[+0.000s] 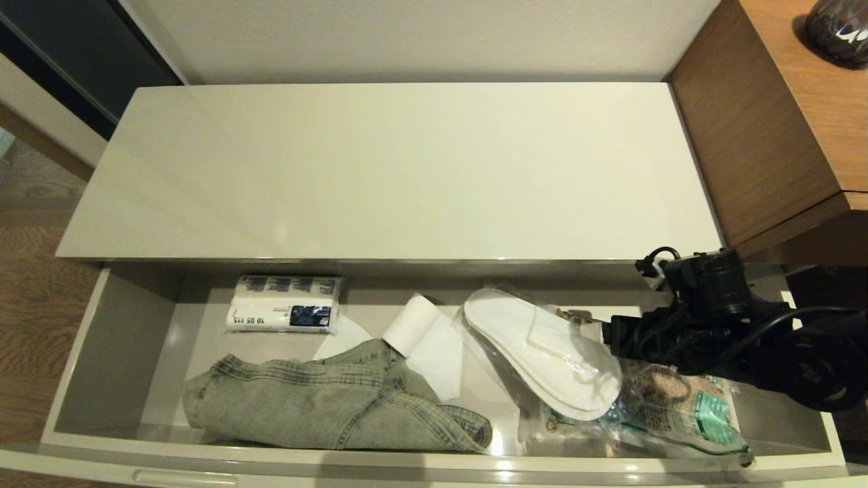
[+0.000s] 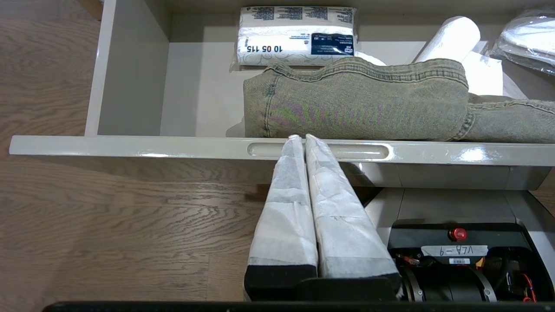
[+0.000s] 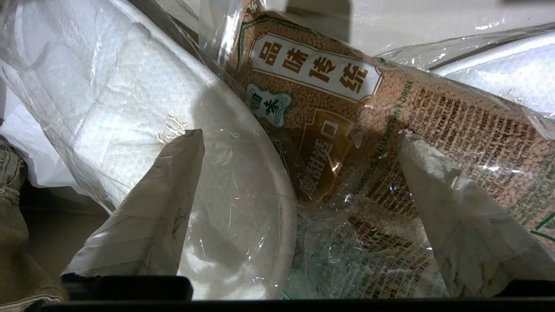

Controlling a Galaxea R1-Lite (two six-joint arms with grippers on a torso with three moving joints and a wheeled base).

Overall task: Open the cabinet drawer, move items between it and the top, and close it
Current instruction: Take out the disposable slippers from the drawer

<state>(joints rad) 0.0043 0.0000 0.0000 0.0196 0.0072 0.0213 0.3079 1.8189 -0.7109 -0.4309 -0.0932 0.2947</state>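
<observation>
Standing fully pulled out, the drawer [image 1: 81, 379] shows the opening step done. Nearest, at its front wall on the left, the jeans [image 1: 325, 403] lie crumpled along the drawer floor, not yet lifted. The left pincer [image 2: 300, 138] is parked outside the drawer front, its fingers pressed together and its tips just at the recessed handle [image 2: 318, 151], holding nothing.

Toward the front right corner, the slippers [image 1: 542, 349] in their clear wrap rest slantwise, partly over a printed packet [image 1: 685, 407]. The right pincer [image 3: 299, 138] is down inside the drawer at this corner, fingers spread wide, one fingertip over the slipper wrap and the other over the packet; nothing is pinched between them. Whether the tips touch the plastic cannot be told.

Further in, a paper roll [image 1: 413, 325] lies mid-drawer, and a tissue pack [image 1: 285, 313] sits against the back wall, left of centre.

Beyond, the top [image 1: 393, 169] carries none of the items.

Judgement: only the first stage is complete. The right pincer appears placed either to take or to leave the slippers. Moving items to the top and shutting the drawer are left.
</observation>
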